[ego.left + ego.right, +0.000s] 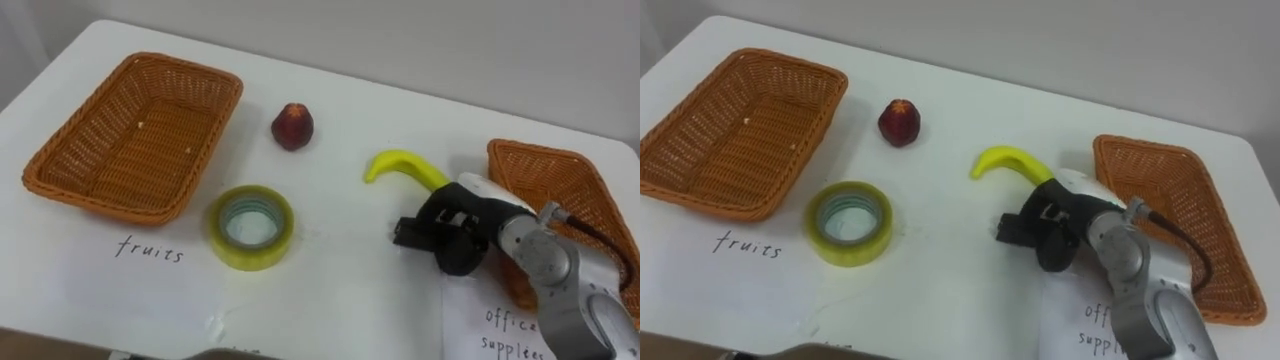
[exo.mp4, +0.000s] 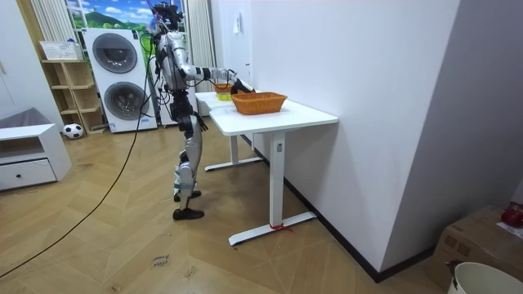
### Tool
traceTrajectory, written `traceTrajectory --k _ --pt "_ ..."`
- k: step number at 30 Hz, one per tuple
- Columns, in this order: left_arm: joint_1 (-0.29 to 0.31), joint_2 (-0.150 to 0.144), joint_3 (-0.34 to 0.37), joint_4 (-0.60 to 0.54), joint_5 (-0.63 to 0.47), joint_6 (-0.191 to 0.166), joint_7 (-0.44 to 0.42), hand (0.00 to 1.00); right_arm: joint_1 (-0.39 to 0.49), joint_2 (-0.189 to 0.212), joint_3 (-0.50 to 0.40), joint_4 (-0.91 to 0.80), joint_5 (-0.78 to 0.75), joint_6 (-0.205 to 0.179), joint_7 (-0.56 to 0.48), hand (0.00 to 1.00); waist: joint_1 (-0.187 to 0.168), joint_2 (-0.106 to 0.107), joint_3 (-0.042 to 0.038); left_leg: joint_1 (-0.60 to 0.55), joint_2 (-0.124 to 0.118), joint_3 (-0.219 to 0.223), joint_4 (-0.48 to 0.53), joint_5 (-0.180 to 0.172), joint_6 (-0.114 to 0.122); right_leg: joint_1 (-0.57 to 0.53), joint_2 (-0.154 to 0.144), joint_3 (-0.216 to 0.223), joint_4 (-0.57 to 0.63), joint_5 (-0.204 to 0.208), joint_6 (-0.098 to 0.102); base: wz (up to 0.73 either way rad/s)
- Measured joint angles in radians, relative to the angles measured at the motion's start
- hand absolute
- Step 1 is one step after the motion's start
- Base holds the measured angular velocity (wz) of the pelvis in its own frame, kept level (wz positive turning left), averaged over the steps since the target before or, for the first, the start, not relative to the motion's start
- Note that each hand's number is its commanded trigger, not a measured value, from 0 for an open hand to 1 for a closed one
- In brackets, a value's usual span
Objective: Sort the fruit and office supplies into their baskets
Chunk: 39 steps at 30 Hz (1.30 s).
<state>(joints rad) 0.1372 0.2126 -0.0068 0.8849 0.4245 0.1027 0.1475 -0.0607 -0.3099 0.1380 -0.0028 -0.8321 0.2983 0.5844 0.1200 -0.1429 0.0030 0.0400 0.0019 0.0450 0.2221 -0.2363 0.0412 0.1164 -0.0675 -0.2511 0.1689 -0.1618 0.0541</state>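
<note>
Banana (image 1: pixel 400 163) just beyond right robot hand (image 1: pixel 455 225), one end hidden.

- Two of wicker: the left basket (image 1: pixel 130 140) well left of the fingers (image 1: pixel 412 232) of the right hand (image 1: pixel 468 212), the right basket (image 1: pixel 550 175) just right of them.
- One banana (image 1: pixel 405 165), just beyond the fingers.
- One red fruit (image 1: pixel 292 126), farther beyond, to their left.
- One tape roll (image 1: pixel 251 227), left of them.
- One white table (image 1: pixel 340 290) beneath.
</note>
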Motion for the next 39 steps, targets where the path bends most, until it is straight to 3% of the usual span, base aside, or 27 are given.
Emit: traceTrajectory --k 27,33,36,39 --pt "-0.014 0.000 -0.003 0.029 0.001 -0.001 0.040 0.00 0.014 0.006 -0.010 -0.022 0.044 -0.002 -0.021 1.00 -0.006 0.005 -0.0005 0.002 -0.001 -0.004 -0.002 0.000 0.000 0.005 0.001 0.004 -0.002 0.000 0.000 0.00" --pt "-0.013 0.001 0.004 0.049 0.000 -0.003 0.043 0.00 0.055 -0.002 -0.017 -0.088 0.127 -0.037 -0.023 1.00 -0.007 0.009 0.0024 0.006 -0.001 0.000 -0.001 0.000 0.000 0.003 0.001 0.021 -0.002 0.000 0.000 0.00" --pt "-0.014 0.000 0.014 0.057 0.000 -0.023 0.041 0.00 0.075 -0.002 -0.018 -0.119 0.199 -0.068 -0.023 1.00 -0.022 0.010 0.0035 0.005 -0.001 -0.002 -0.001 0.000 0.000 0.005 0.000 0.030 -0.002 0.000 0.000 0.05" --pt "-0.005 -0.003 0.059 0.079 0.001 -0.031 0.036 0.00 0.092 -0.002 -0.035 -0.204 0.271 -0.082 -0.019 1.00 -0.035 0.014 0.0060 0.004 -0.001 0.001 -0.001 0.000 0.000 0.005 0.000 0.043 -0.002 0.000 0.000 0.00"
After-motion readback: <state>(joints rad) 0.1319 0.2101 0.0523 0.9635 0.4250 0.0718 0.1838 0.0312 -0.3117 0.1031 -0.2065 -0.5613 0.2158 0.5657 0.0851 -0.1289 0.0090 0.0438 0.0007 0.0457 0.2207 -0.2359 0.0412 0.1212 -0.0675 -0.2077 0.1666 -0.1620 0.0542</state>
